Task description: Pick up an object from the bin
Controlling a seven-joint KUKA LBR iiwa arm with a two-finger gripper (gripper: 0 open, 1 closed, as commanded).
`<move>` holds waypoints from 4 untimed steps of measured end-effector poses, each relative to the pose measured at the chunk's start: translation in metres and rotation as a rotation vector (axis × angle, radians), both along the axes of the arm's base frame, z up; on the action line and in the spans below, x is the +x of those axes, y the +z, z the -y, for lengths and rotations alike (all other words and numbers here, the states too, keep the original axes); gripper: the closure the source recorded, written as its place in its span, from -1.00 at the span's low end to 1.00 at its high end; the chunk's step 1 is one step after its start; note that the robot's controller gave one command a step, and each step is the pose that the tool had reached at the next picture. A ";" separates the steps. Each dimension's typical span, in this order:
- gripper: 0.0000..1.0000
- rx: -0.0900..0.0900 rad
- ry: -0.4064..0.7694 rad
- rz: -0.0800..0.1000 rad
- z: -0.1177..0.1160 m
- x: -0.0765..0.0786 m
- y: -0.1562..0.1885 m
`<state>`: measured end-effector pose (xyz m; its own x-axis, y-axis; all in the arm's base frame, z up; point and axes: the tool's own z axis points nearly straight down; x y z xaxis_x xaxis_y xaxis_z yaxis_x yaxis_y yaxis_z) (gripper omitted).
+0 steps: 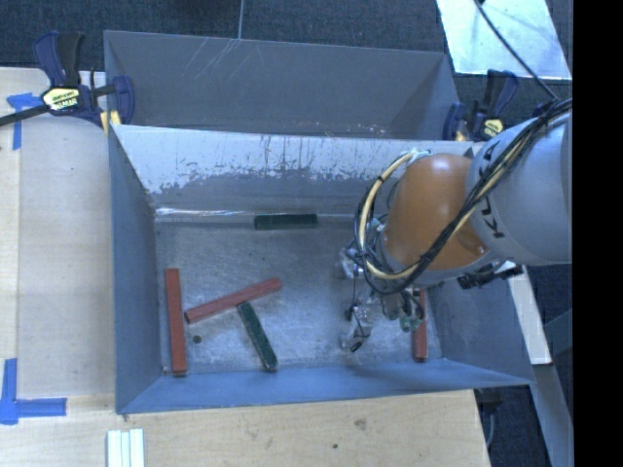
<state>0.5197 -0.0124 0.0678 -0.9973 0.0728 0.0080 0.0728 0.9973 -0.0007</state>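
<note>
The thing nearest me is a short red flat bar (420, 341) lying on the floor of the grey metal bin (131, 280), close against its right wall near the front corner, its upper end hidden under my wrist; my gripper (356, 335) hangs low over bare floor just beside that bar, on the side away from the wall, and I cannot tell whether it is wide or narrow, nor whether it touches the floor; nothing shows in its grasp; above it sit my orange wrist cover (433, 212) and the looped cables (373, 224); well apart, toward the left of the floor, a slanted red flat bar (234, 300) lies with a dark green flat bar (258, 337) meeting it near its middle; a long red flat bar (175, 321) runs along the left wall; a second dark green bar (285, 221) lies along the foot of the back wall.
</note>
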 end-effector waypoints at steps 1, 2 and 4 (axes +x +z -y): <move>-1.00 -0.002 0.446 0.012 0.096 0.002 0.002; 1.00 0.001 0.446 0.013 0.093 0.002 0.002; -1.00 0.002 0.481 0.011 0.109 -0.004 0.139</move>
